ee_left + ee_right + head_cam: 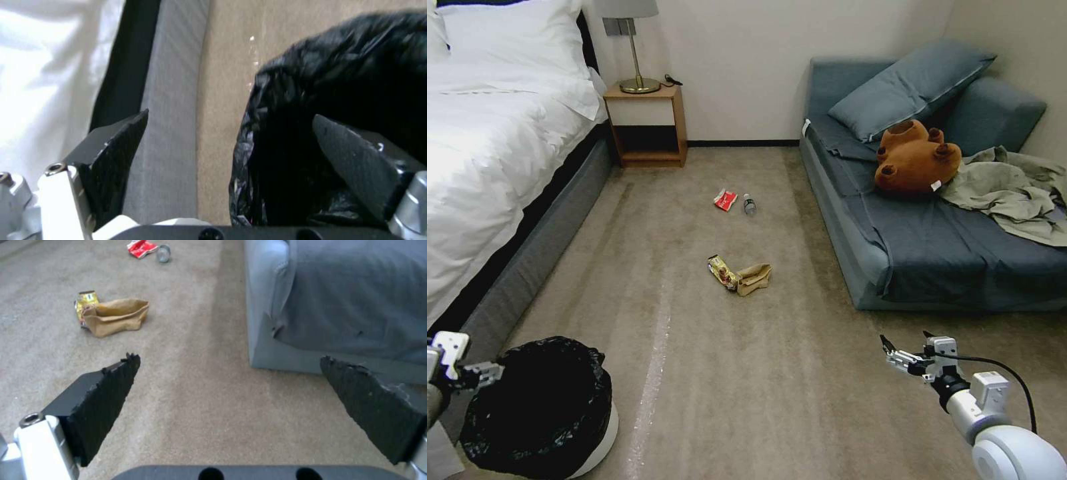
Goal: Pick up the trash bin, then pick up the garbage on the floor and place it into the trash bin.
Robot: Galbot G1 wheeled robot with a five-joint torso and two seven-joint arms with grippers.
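Your left gripper [227, 146] sits spread wide at the rim of the trash bin [537, 407]; in the left wrist view one finger [351, 160] lies over the crinkled black liner while the other [115, 143] hangs outside it, toward the grey bed base [527, 267]; I judge you are straddling the rim so that a squeeze would catch wall and bag together; nothing is clamped yet, and the bin stands on the carpet [800, 400] just beside that gripper.

Your right gripper [897, 357] hovers low over bare carpet with its fingers released and nothing between them; ahead of it, well apart, lie the crumpled brown paper bag [116, 316] and the gold snack wrapper [84, 303] touching each other; farther beyond those sit the red-and-white packet [141, 247] and the small clear bottle [163, 249], close together; all four pieces of garbage rest flat on the floor, so that arm seems to be waiting with a clear line to the nearer pair.

The floor is short-pile beige carpet; a blue-grey sofa bed [934, 247] runs along the right gripper's outer side, carrying a brown plush bear [917, 159], a cushion and a rumpled olive cloth; a white-sheeted bed [487, 147] flanks the left gripper, with a wooden nightstand [647, 123] and brass lamp against the far wall.
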